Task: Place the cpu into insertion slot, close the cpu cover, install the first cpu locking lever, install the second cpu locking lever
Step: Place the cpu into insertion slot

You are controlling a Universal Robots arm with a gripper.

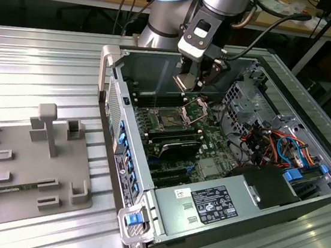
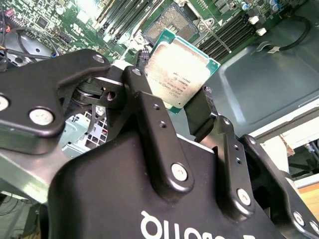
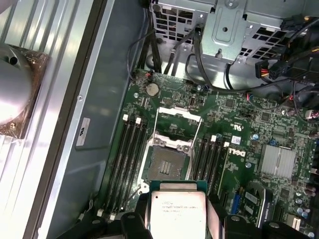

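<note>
Ribbed metal table (image 1: 45, 67) under everything, with an open computer case (image 1: 158, 232) lying on its side on it and a grey fixture tray (image 1: 24, 170) parked off toward the exterior view's left, well apart from the case. So I'm hanging over the motherboard (image 3: 239, 134) inside that case, and my gripper (image 2: 172, 87) is clamped on the cpu (image 2: 177, 67), one black finger (image 2: 144, 99) on each of two opposite edges, silver top facing the second wrist camera. The chip is up in the air, not touching the board. The insertion slot (image 3: 167, 162) is bare, dark contact field showing, and it sits between the two banks of long black memory slots (image 3: 128, 154), roughly mid-board. In the first wrist view the cpu (image 3: 177, 211) hangs just beside the socket's near edge, not over it squarely. The cpu cover (image 3: 178, 124) is flipped open, standing up off the far edge of the socket; in the exterior view the cover (image 1: 195, 108) pokes up right below my gripper (image 1: 196, 84). Can't make out the locking levers well enough to say how they sit. Power supply (image 1: 210, 205) takes up the case's near end, cable mess (image 1: 272, 143) along the exterior view's right side.
</note>
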